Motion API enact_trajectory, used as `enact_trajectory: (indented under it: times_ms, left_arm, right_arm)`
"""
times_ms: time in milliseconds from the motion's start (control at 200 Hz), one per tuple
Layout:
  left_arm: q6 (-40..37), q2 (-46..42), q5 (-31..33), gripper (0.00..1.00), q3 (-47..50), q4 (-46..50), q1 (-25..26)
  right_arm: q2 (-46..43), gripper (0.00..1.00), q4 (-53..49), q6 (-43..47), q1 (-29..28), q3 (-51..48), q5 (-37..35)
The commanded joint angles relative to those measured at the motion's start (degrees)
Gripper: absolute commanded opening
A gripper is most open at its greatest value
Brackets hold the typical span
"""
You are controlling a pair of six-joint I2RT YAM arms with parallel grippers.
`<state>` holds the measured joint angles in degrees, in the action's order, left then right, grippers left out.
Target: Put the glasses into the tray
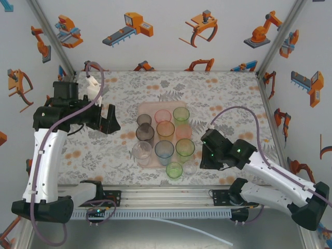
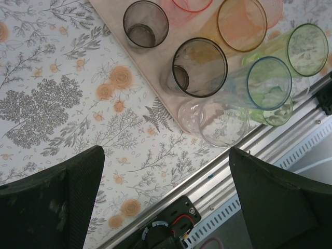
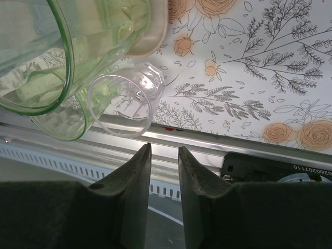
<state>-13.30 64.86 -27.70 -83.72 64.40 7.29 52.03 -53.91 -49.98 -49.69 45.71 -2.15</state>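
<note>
One clear tumbler stands off the tray, on the floral tabletop just beside the tray's near right corner and next to a green tumbler. Your right pincer hangs just short of it, the glass ahead and slightly left of the fingertips, jaws a narrow gap apart, gripping nothing. Your left pincer hovers wide open and empty, left of the tray holding the other glasses.

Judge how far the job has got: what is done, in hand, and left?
Done: most tumblers stand on the tray. In hand: nothing; the left gripper is wide open, the right gripper barely parted, both empty. Left: the clear glass on the tablecloth, and likely the green glass beside it, off the tray's near edge.
</note>
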Motion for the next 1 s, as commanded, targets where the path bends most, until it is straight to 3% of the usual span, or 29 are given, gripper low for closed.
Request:
enact_trajectory:
  times_ms: [0, 285, 991]
  left_arm:
    - [1.8, 1.0, -2.7, 0.97, -1.9, 0.5, -2.1]
    - [2.6, 0.5, -3.7, 0.97, -1.2, 0.5, -5.0]
    - [3.0, -1.2, -4.5, 0.97, 1.8, -0.6, -6.2]
  right_arm:
    - [0.7, 0.30, 2.2, -0.2, -0.7, -1.3, -1.6]
    - [4.0, 0.31, 5.3, 1.0, -1.1, -2.3, -1.5]
    - [6.1, 0.31, 11.5, -0.9, -1.9, -5.4, -1.2]
